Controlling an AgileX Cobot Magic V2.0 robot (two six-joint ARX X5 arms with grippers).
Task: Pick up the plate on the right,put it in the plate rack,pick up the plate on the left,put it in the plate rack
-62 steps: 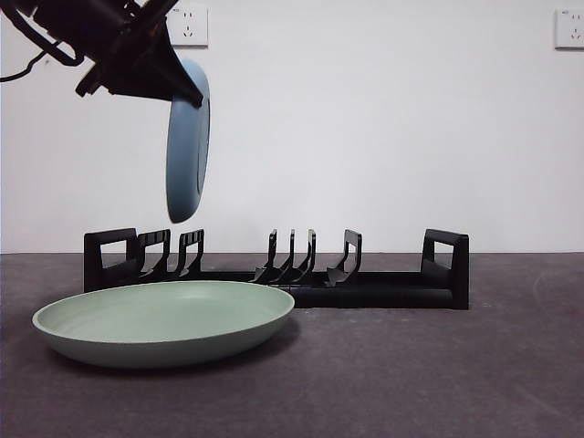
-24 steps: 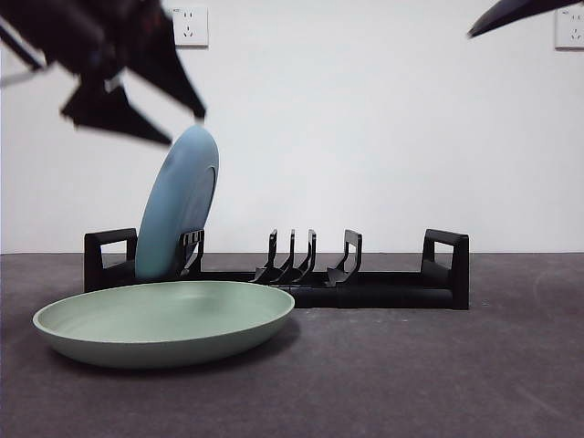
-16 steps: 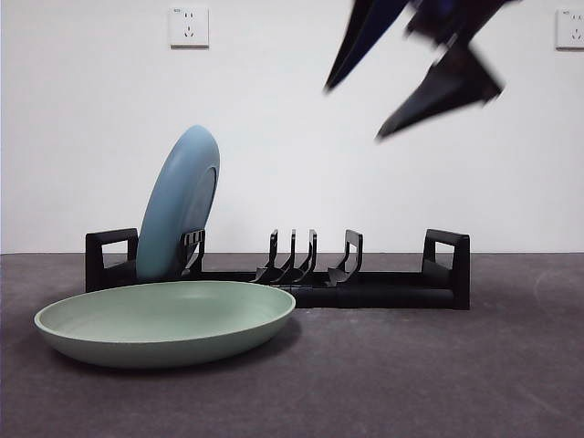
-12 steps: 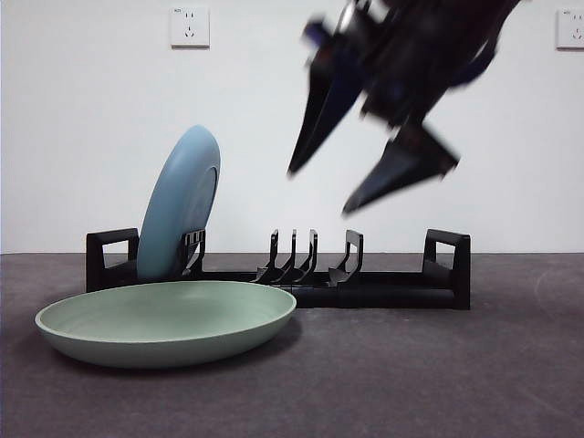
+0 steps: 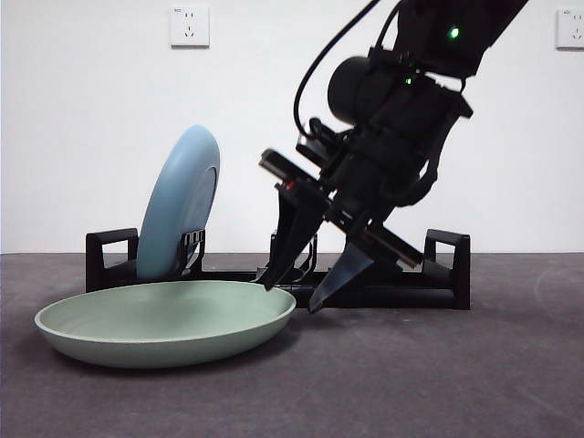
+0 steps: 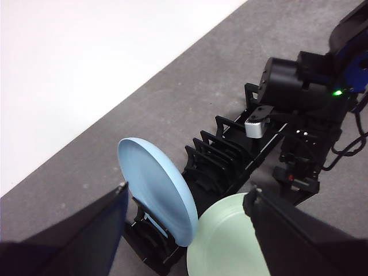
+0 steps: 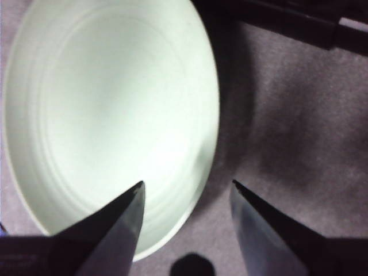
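A pale green plate (image 5: 164,321) lies flat on the dark table in front of the plate rack (image 5: 401,294). A blue plate (image 5: 180,203) stands on edge between the prongs at the rack's left end, leaning slightly. My right gripper (image 5: 292,297) hangs low and open at the green plate's right rim. In the right wrist view the green plate (image 7: 109,115) fills the left half of the frame and the right gripper (image 7: 187,184) has one jaw over the plate and one over the table. My left gripper (image 6: 187,190) is open, high above the blue plate (image 6: 155,195) and the rack (image 6: 230,144), holding nothing.
Two wall sockets (image 5: 189,26) sit high on the white wall behind. The rack has several free prong slots (image 5: 292,255) right of the blue plate. The right arm's bulky body (image 5: 392,137) hangs over the rack's middle. Bare dark table (image 5: 438,374) lies to the right.
The left gripper set the blue plate into the rack, let go and rose out of the front view. The right arm swung in from the upper right and dropped to the green plate's rim.
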